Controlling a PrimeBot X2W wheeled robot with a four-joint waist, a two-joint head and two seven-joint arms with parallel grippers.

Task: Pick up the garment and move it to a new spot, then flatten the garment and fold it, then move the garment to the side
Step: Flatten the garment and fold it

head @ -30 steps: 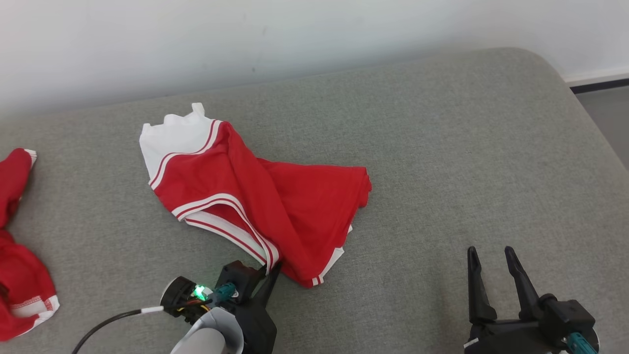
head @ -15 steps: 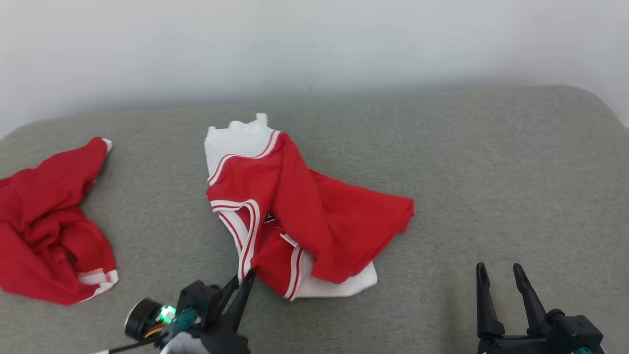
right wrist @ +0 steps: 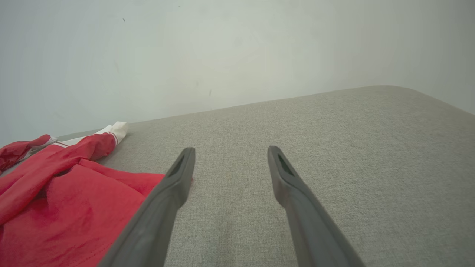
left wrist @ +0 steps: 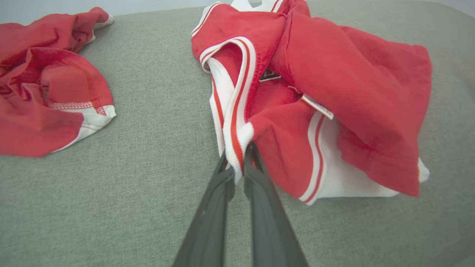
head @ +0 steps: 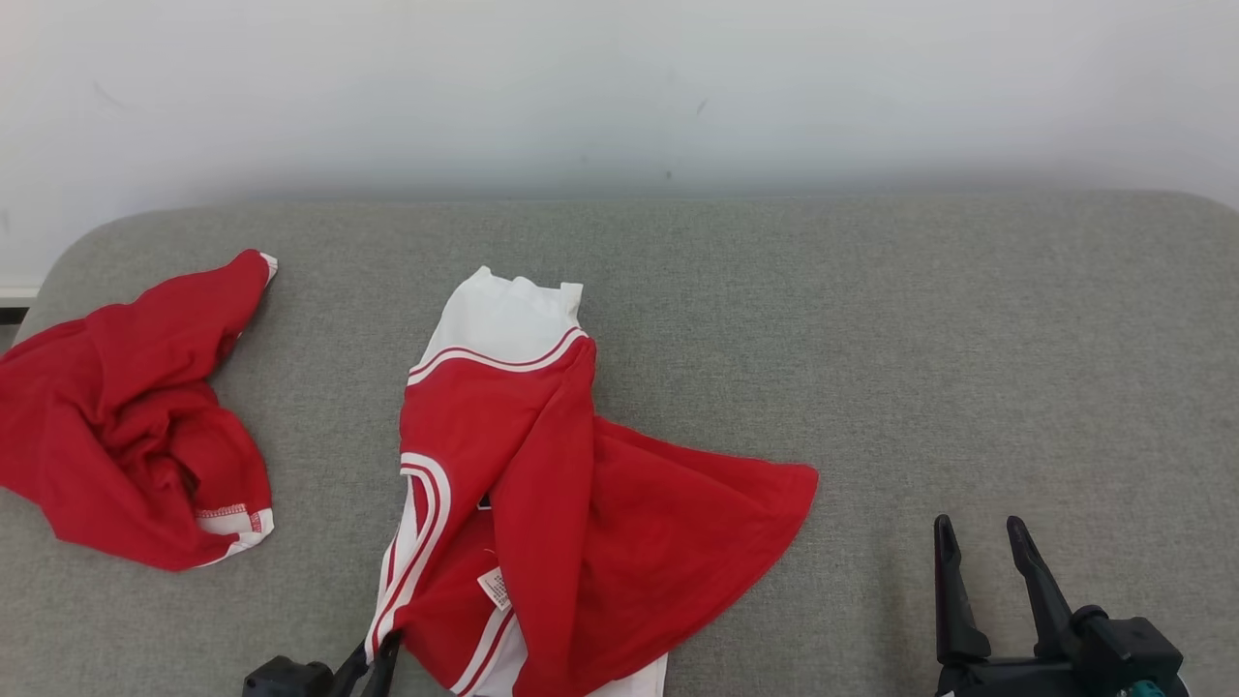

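Observation:
The garment (head: 571, 494) is a red jersey with white panels and red-white striped trim, lying crumpled in the middle of the grey cushion. My left gripper (head: 373, 663) sits at the bottom edge of the head view, shut on the striped trim at the garment's near left corner. In the left wrist view the garment (left wrist: 315, 81) spreads away from the left gripper (left wrist: 239, 159), whose fingertips pinch the white and red band. My right gripper (head: 978, 542) stands open at the lower right, apart from the cloth. Between the right gripper (right wrist: 230, 157) fingers lies bare cushion, with the garment (right wrist: 66, 196) to its left.
A second red garment (head: 135, 426) lies bunched at the cushion's left end, also in the left wrist view (left wrist: 48, 85). The grey cushion (head: 920, 339) runs bare to the right. A pale wall (head: 619, 87) stands behind it.
The camera has swung left and the whole picture shifted. My left gripper has pulled the garment's striped corner toward me, dragging the cloth nearer. The right gripper has stayed open.

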